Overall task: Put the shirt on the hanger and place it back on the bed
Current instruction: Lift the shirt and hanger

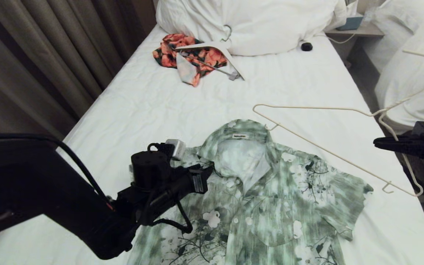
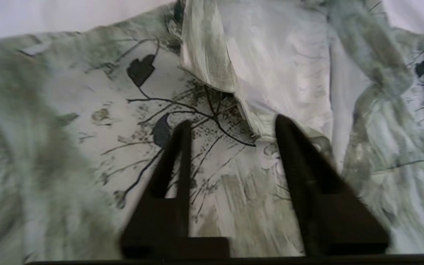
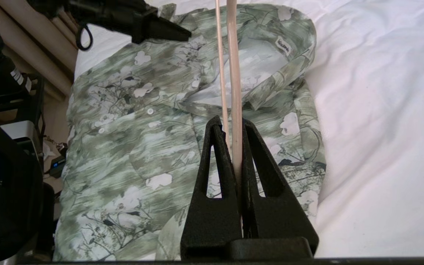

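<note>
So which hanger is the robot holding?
The thin cream wire hanger, clamped in the right gripper above the shirt. The thick white hanger lies untouched on the orange garment.

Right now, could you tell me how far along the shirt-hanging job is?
Early. Done: right gripper holds the hanger above the bed. In hand: open left gripper reaches toward the collar of the flat shirt. Left: threading the hanger in, setting it down.

Left pincer (image 2: 230, 129) fingers parted, pointing down, right pincer (image 3: 230, 125) clamped, arm held level
</note>
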Controlling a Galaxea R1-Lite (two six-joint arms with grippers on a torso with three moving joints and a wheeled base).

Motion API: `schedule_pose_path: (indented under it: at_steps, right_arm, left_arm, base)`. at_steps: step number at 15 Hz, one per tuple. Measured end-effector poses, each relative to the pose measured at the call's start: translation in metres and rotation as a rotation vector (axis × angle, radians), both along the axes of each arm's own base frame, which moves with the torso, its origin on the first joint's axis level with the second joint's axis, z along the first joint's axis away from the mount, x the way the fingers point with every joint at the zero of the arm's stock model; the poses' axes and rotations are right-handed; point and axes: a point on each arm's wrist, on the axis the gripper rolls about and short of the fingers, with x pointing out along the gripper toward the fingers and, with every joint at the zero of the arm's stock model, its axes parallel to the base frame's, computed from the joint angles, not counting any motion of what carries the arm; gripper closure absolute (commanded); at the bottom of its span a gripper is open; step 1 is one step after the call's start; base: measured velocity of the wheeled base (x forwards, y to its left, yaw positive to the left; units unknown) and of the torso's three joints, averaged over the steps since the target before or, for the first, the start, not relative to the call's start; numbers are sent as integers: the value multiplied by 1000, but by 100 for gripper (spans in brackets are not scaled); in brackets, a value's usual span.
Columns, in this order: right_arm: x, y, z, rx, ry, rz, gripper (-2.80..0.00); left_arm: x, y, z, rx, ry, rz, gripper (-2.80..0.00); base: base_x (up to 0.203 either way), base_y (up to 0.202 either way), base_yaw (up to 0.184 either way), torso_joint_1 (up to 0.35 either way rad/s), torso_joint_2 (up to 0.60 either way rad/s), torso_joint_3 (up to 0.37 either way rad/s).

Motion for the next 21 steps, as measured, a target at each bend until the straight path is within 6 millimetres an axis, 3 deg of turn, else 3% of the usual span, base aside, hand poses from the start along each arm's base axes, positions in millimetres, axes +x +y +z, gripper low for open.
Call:
schedule_pose_path:
  at_steps: [12, 13, 21]
  right_arm:
    - [15, -5, -14, 12, 36, -1, 0]
    - [15, -5, -14, 12, 36, -1, 0]
    - [17, -3, -19, 17, 52, 8, 0]
  left_arm:
    - [43, -26, -14, -7, -28, 5, -280]
    - [46, -27, -17, -6, -27, 7, 0]
    - [58, -30, -21, 14, -49, 14, 0]
  base:
    - [0, 0, 0, 0, 0, 0]
    - [0, 0, 0, 0, 0, 0]
    - [0, 0, 0, 0, 0, 0]
